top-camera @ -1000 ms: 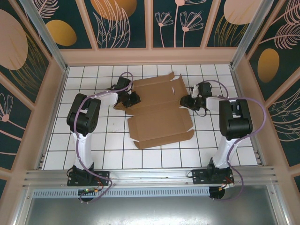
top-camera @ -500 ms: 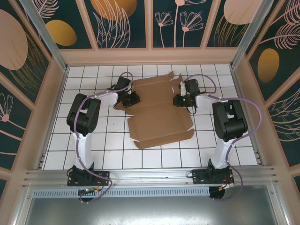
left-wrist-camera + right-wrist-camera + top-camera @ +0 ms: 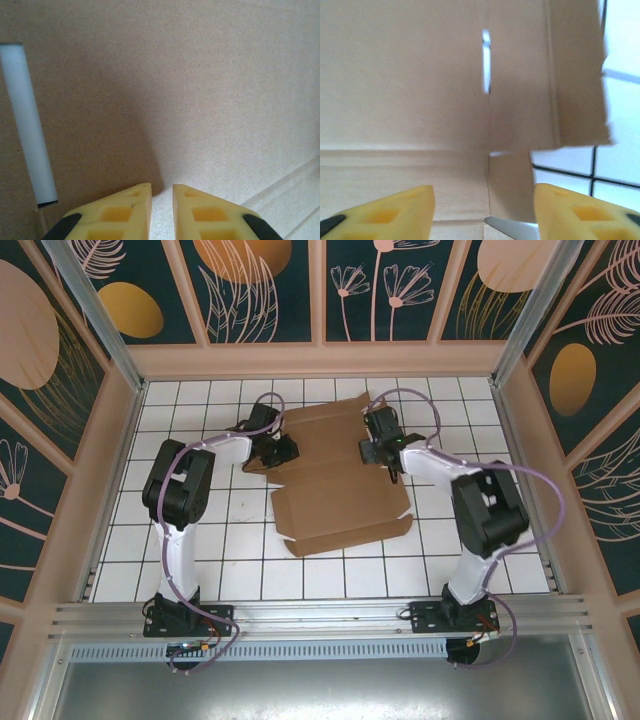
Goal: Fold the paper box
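Top view: paper box (image 3: 340, 475) is seen spread mid-table, btwn both arms. Left gripper (image 3: 162, 187): jaws nearly closed, slim gap, cardboard close ahead; grip can't be told. Right gripper (image 3: 484, 192): jaws spread wide, nothing held; blurred slot (image 3: 486, 60) shown beside white tiles (image 3: 620, 165).

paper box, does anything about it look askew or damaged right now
Only its angle stands out. The paper box is an unfolded sheet lying twisted against the table grid, so its edges cut diagonally across the tile lines. No tear or crushed spot shows in the top view.
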